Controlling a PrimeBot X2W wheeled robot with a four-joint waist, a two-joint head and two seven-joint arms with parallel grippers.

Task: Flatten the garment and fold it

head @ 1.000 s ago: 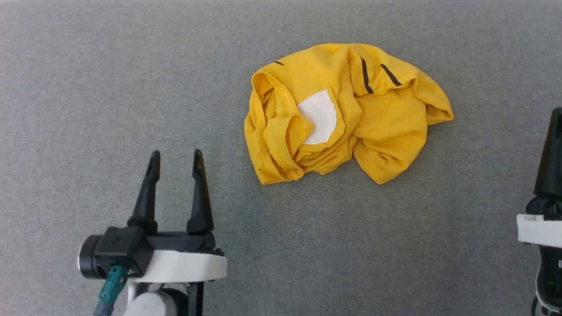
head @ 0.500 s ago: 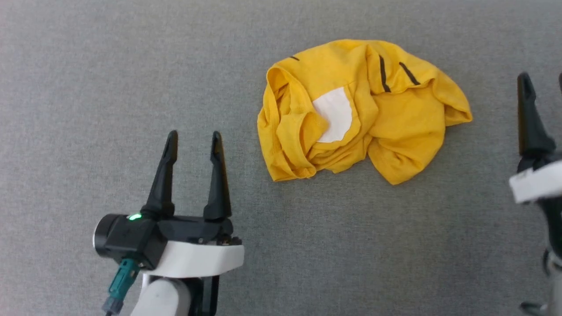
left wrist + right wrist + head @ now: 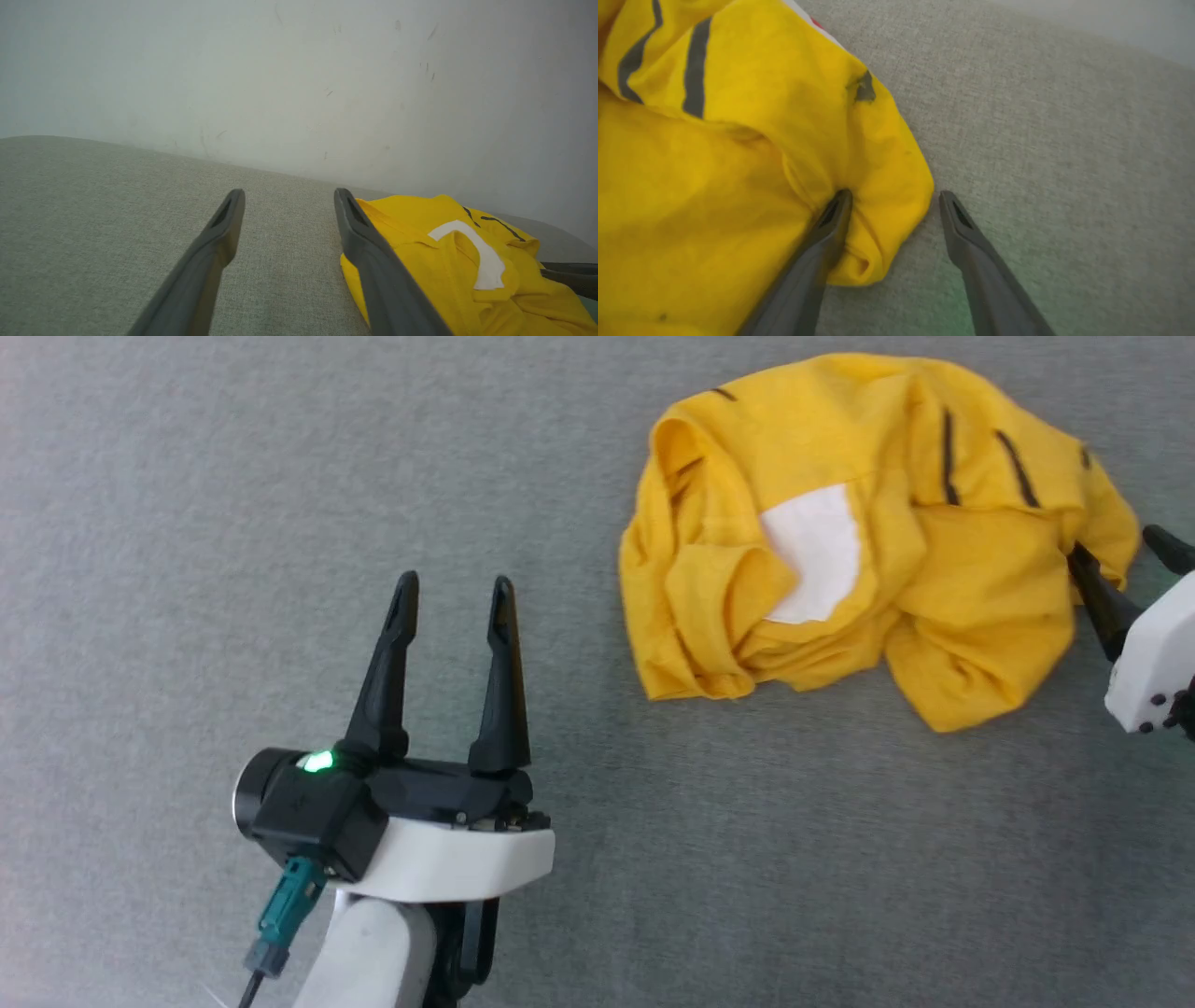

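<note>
At the garment (image 3: 980, 560) edge, right claw (image 3: 894, 195), released, straddles a fold (image 3: 882, 224); left claw (image 3: 455, 583) released, well apart.

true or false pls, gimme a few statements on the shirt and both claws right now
1. The garment lies flat and spread out. False: it sits bunched up in folds on the grey surface.
2. The left claw is open and apart from the garment. True.
3. The right claw is shut. False: its jaws are open, at the garment's edge.
4. A white patch shows on the garment. True.
</note>
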